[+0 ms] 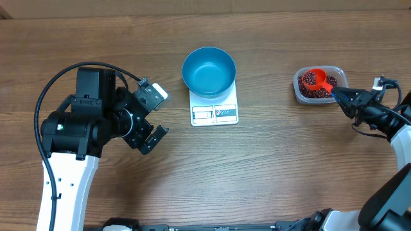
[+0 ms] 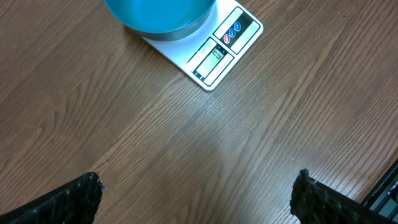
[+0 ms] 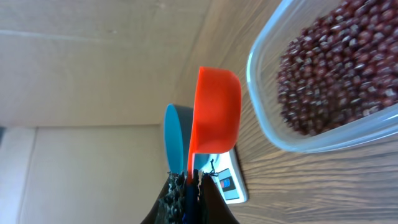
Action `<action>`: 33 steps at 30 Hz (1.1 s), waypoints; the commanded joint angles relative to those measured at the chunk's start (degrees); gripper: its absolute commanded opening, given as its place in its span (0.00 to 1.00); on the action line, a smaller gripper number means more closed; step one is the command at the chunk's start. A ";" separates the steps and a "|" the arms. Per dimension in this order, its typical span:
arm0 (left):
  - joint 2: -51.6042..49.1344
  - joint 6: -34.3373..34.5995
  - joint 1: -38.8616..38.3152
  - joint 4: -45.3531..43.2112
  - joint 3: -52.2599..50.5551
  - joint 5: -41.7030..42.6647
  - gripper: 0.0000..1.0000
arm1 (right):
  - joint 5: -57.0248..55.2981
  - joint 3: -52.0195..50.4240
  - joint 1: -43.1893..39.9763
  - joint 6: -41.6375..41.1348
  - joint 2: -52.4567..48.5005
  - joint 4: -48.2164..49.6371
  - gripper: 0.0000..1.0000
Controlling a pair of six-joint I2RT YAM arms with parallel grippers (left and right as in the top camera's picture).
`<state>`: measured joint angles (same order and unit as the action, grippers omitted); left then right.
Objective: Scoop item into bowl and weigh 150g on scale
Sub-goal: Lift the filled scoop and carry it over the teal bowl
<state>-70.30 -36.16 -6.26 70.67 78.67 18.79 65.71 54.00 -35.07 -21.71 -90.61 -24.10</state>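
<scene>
Looming nearest the overhead camera, the left arm (image 1: 77, 128) is hanging over the counter (image 1: 257, 173) at the left, with the left hand (image 1: 159, 115) standing wide open, well apart from the scale (image 1: 215, 114). The bowl (image 1: 209, 70) is sitting on the scale at mid-counter. At the far right, the right hand (image 1: 339, 94) is pinching the handle of an orange cup (image 1: 323, 82), which is carrying beans (image 1: 310, 78) over a clear tub (image 1: 340, 72) of more beans. From the left wrist, the fingers (image 2: 68, 202) are spreading at the bottom corners, while the bowl (image 2: 158, 15) and scale (image 2: 217, 56) are lying ahead at the top edge. From the right wrist, the right hand (image 3: 186, 199) is clamping the handle of the cup (image 3: 214, 112), which is hanging just above the tub (image 3: 273, 124). Beans (image 3: 336, 68) are filling the tub, and the bowl (image 3: 174, 137) and scale (image 3: 227, 183) are showing beyond.
</scene>
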 commanded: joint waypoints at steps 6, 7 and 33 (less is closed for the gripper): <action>-0.11 0.57 0.24 -0.02 -0.31 -0.13 1.00 | 5.14 1.20 4.57 -1.53 -0.22 0.46 0.04; -0.11 0.57 0.24 -0.02 -0.31 -0.15 1.00 | 5.14 1.20 5.57 -2.23 -0.22 0.61 0.04; -0.11 0.57 0.24 -0.02 -0.31 -0.15 1.00 | 5.09 1.20 28.44 -20.02 -0.22 25.94 0.04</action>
<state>-70.32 -36.16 -6.26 70.67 78.67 18.63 71.96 54.00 -7.79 -40.62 -90.61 0.05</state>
